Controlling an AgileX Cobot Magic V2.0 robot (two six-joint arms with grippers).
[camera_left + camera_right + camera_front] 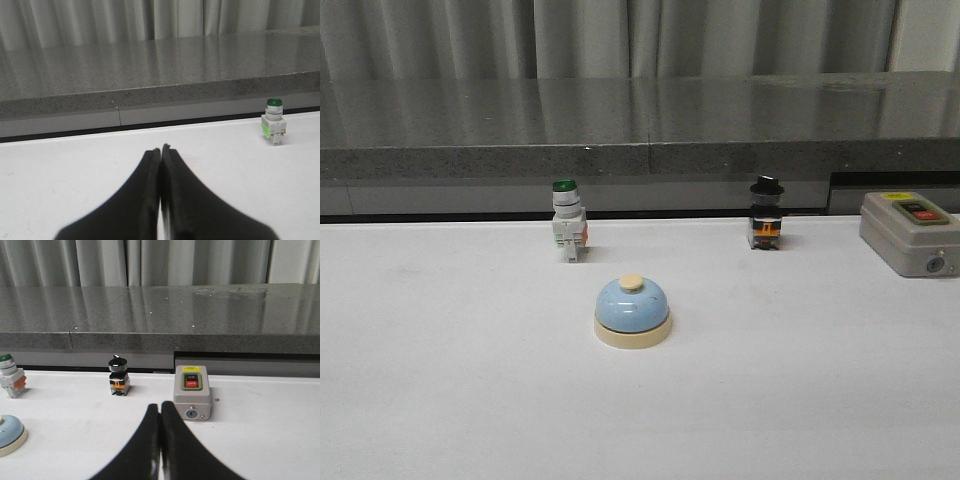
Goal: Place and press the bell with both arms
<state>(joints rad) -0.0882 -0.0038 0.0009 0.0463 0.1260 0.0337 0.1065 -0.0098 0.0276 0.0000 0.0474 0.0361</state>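
The light-blue bell (632,311) with its cream base and cream button stands upright on the white table (440,380), near the middle. Its edge also shows in the right wrist view (9,434). No arm shows in the front view. My left gripper (161,148) is shut and empty, high over the bare table, with the bell out of its view. My right gripper (160,405) is shut and empty, high over the table, with the bell well off to one side of it.
A green-capped white push-button switch (567,221) stands behind the bell and shows in both wrist views (273,128) (10,375). A black-knobbed switch (766,213) (118,375) and a grey box with red and green buttons (911,233) (192,398) stand at the back right. A grey stone ledge (640,130) runs along the table's far edge.
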